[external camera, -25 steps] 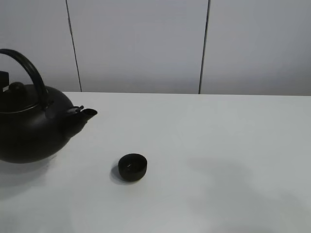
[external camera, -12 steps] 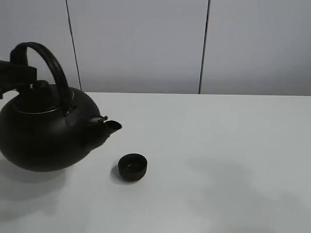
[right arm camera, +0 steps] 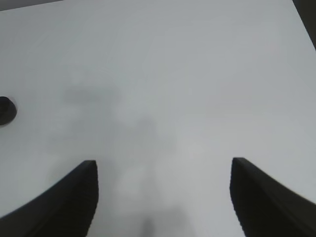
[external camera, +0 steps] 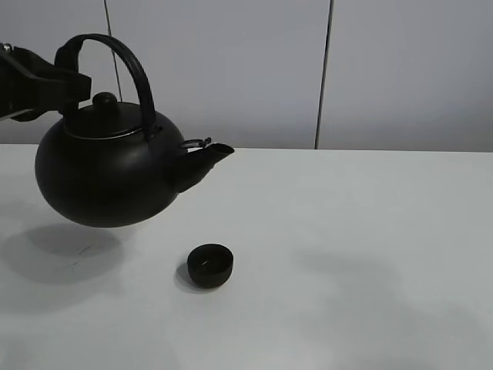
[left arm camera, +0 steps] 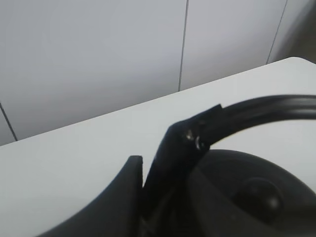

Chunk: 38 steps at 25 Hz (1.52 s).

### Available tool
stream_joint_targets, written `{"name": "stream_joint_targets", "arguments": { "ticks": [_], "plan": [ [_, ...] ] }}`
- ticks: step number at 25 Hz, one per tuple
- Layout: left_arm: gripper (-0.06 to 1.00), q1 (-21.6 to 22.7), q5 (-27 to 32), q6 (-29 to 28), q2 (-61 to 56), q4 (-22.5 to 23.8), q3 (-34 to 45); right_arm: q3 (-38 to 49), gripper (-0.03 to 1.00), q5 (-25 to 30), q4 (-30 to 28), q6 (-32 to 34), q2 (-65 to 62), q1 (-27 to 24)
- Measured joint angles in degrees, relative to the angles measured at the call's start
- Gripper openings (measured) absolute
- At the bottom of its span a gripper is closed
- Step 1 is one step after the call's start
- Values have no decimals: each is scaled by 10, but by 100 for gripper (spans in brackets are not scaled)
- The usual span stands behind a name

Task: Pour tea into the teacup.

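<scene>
Kettle (external camera: 108, 173) hangs in the air above the table (external camera: 370, 231), clear of the surface, with its shadow under it. The left gripper (external camera: 68, 81) is closed around the arched handle (external camera: 132, 68) low on its left side. The left wrist view shows its dark fingers (left arm camera: 170, 163) clamped on the handle bar.

The kettle looks big, rigid and probably heavy, more so if it is full, so it may swing under the handle. The handle is the sensible place to hold, because the round body gives nothing to pinch. The spout (external camera: 209, 153) points to 3 o'clock and is about level, so the pour seems not yet begun.

The teacup (external camera: 210, 264) stands upright on the table at 5 o'clock from the kettle body, below the spout tip in the high view; the depth between them cannot be told. It is small, likely light, and has no handle, so a touch from the kettle could push or tip it.

The right gripper (right arm camera: 164, 195) is spread wide and holds nothing, over bare table well apart from the cup. The table is open toward 3 and 6 o'clock; at 12 o'clock its far edge meets the wall panels (external camera: 231, 69).
</scene>
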Motion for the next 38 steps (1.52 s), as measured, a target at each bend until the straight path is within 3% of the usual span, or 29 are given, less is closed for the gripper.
{"name": "stream_joint_targets", "arguments": {
  "ticks": [9,21,38],
  "plan": [
    [15,-9,21,57,34,-76,-3,0,52,0,0,0,0,0],
    [15,-9,8,122,60,-80,-3,0,52,0,0,0,0,0],
    [15,-9,10,165,60,-100,-3,0,52,0,0,0,0,0]
  ]
}}
